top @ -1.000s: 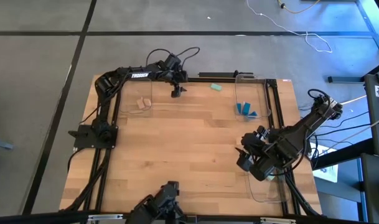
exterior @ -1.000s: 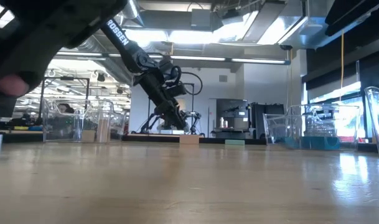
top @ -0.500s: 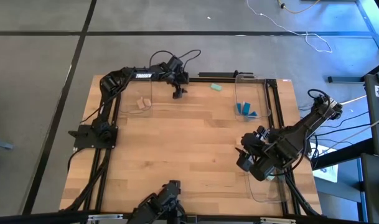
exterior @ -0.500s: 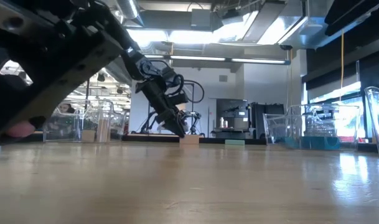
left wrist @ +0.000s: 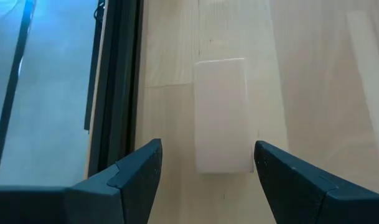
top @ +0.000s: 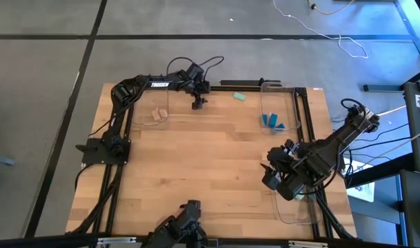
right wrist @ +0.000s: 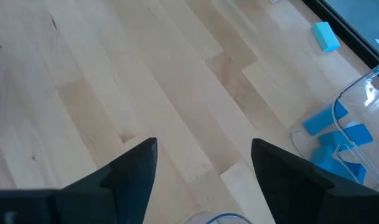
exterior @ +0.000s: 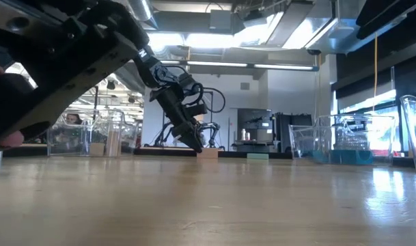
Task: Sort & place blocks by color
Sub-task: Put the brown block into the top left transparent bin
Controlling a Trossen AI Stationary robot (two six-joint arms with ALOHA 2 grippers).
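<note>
Left wrist view: left pincer stands wide astride a tan block lying on the worktop at the far edge. It has descended over the last second; grasp appears imminent. Right pincer waits wide beside its tray.

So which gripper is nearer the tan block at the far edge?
Left. The left gripper hangs open directly over the tan block; the right gripper waits open far off by the near-right tray.
</note>
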